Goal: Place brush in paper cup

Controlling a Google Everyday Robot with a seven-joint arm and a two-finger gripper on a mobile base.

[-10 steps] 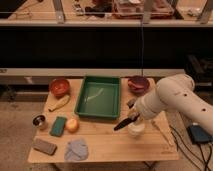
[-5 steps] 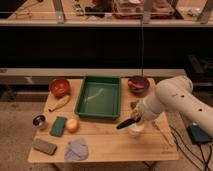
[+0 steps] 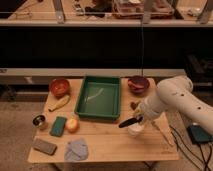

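My gripper (image 3: 140,119) is at the right side of the table, at the end of the white arm (image 3: 175,97). It is shut on the brush (image 3: 128,122), whose dark end sticks out to the left, tilted slightly downward. The brush's bristly head is hidden by the gripper. The white paper cup (image 3: 135,131) stands on the table directly below the gripper and brush, just right of the green tray's front corner. The brush is just above the cup's mouth; whether it touches the cup I cannot tell.
The green tray (image 3: 98,116) sits mid-table. A dark red bowl (image 3: 138,83) is at the back right. At the left are a red bowl (image 3: 59,86), a yellowish banana-like object (image 3: 59,103), a metal cup (image 3: 39,121), a green sponge (image 3: 58,126), an orange fruit (image 3: 72,125), a grey block (image 3: 44,146) and a cloth (image 3: 76,149).
The gripper with the brush has shifted slightly right and down, over the paper cup. Nothing else on the table has moved.
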